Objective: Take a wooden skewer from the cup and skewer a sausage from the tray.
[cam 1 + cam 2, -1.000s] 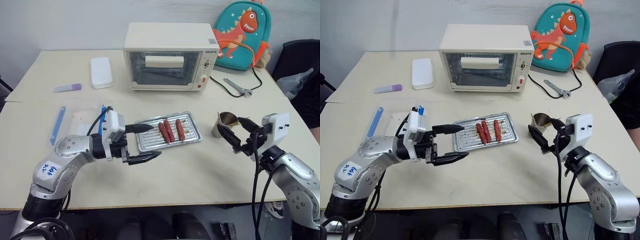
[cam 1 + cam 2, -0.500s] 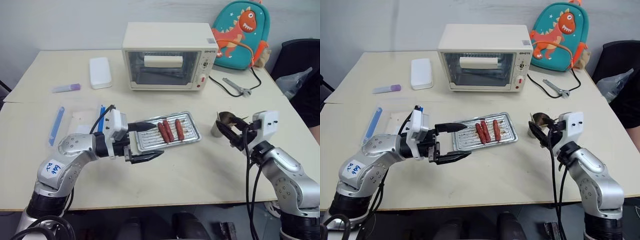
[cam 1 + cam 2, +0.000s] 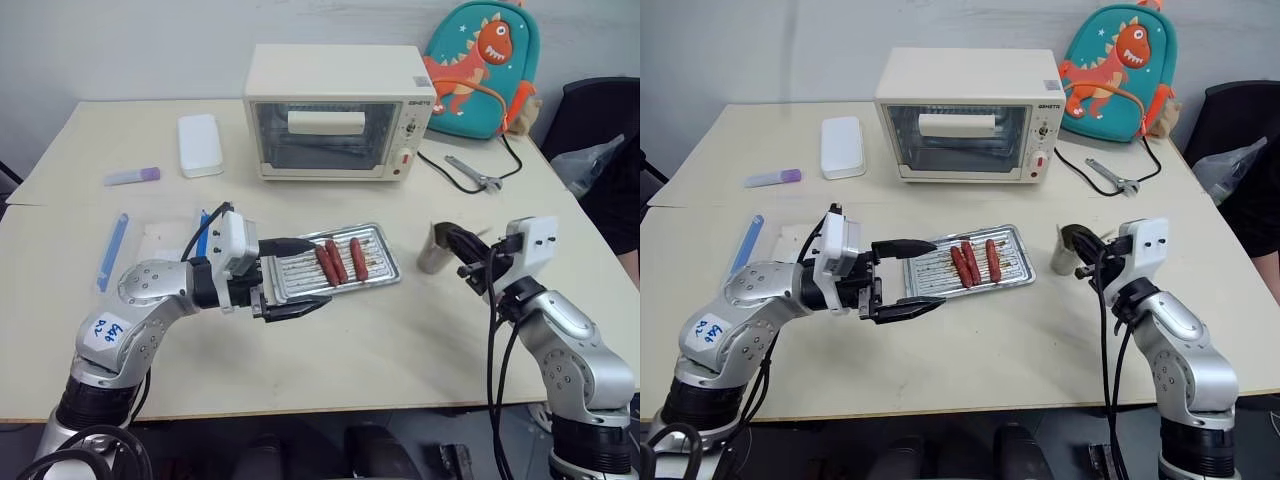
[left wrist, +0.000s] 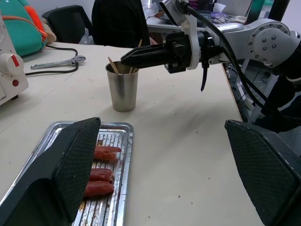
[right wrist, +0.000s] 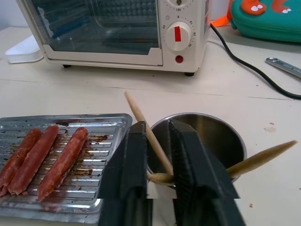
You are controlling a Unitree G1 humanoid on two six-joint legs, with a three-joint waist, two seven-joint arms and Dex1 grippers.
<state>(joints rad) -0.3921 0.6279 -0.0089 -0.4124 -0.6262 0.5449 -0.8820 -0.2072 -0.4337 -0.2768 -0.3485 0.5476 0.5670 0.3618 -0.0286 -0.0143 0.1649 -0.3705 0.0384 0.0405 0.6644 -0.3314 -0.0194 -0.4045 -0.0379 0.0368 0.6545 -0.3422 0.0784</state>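
on the table (image 3: 400, 330), right gripper (image 5: 157, 141) clamps a wooden skewer (image 5: 141, 117) in the cup (image 5: 221, 136); left gripper (image 3: 292, 277) spread wide

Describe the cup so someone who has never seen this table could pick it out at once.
Start at the cream toaster oven at the back of the table, then come forward to the metal tray holding three sausages. The cup stands just beyond the tray's right end: a small, plain steel tumbler, the only upright container there, with wooden skewers poking out of it.
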